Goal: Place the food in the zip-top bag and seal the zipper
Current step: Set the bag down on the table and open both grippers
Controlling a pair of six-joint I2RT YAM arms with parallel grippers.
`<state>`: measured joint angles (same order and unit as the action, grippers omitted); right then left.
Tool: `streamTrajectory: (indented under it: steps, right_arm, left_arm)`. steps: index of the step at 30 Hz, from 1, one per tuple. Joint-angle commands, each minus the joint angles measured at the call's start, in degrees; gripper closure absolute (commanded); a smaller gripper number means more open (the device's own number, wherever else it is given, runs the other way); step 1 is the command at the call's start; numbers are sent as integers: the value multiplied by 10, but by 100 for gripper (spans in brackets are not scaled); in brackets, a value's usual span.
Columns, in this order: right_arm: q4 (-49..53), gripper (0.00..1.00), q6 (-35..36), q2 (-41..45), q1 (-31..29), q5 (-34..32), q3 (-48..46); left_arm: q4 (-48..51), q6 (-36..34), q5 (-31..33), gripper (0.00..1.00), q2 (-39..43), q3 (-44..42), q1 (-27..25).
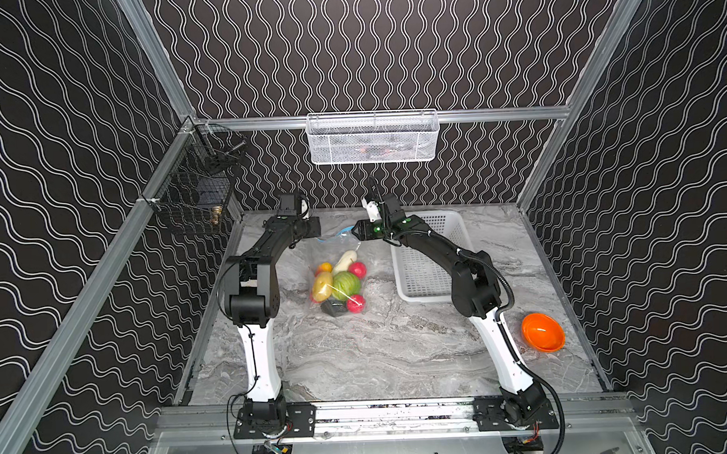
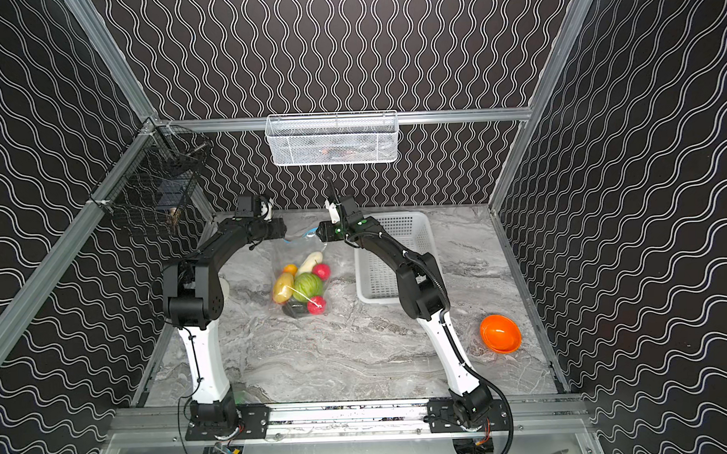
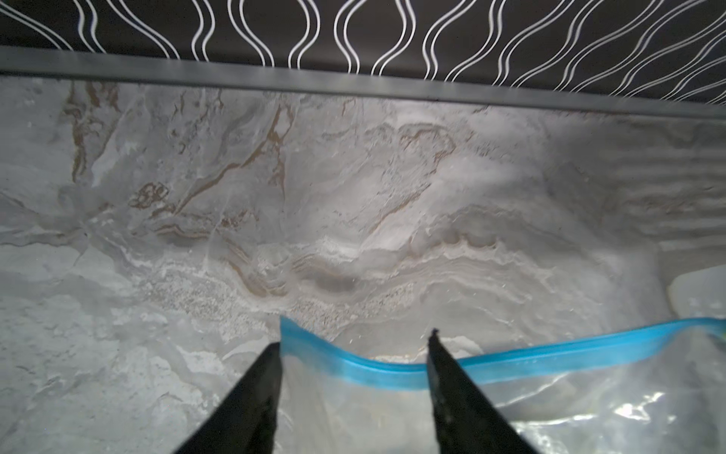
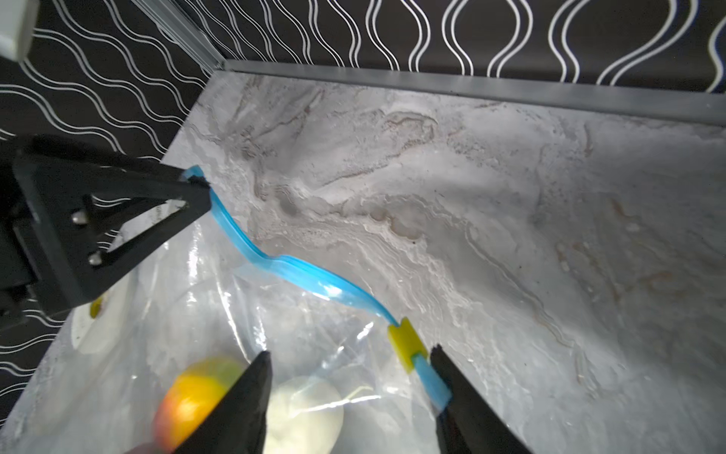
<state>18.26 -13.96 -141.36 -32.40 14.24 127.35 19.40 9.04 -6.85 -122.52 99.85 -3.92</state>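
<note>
Right wrist view: right gripper (image 4: 351,350) seemingly straddles zipper (image 4: 314,279).

Both arms stretched rearward, wrists facing each other; left hand (image 3: 353,350), right hand (image 4: 351,351) jaws apart.

Grey marbled worktop (image 1: 358,361), several things lying on it.
Toward the far middle, a clear, crinkled zip-top bag (image 1: 337,254), blue zipper (image 4: 306,275) along its far end, food (image 1: 344,285) bunched in its near end; near it on the right, a white perforated basket (image 1: 422,297), long side running front to back; well apart, by the right edge and nearer the front, an orange bowl (image 1: 542,334).
</note>
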Motion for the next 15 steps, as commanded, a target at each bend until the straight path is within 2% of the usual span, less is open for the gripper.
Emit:
streamTrajectory:
  steps: [1,8,10,15]
  right_arm:
    - [-37,29,-8,32,1,17,-5]
    - [-31,7,-12,78,1,-17,-10]
    - [-28,1,-11,90,2,-31,-16]
    - [-26,1,-14,115,5,-27,-31]
  left_arm:
    - [7,6,1,25,17,1,1]
    - [-1,-10,31,2,63,-11,6]
    - [-2,-12,31,1,77,-17,8]
    - [-2,-11,30,1,109,-32,13]
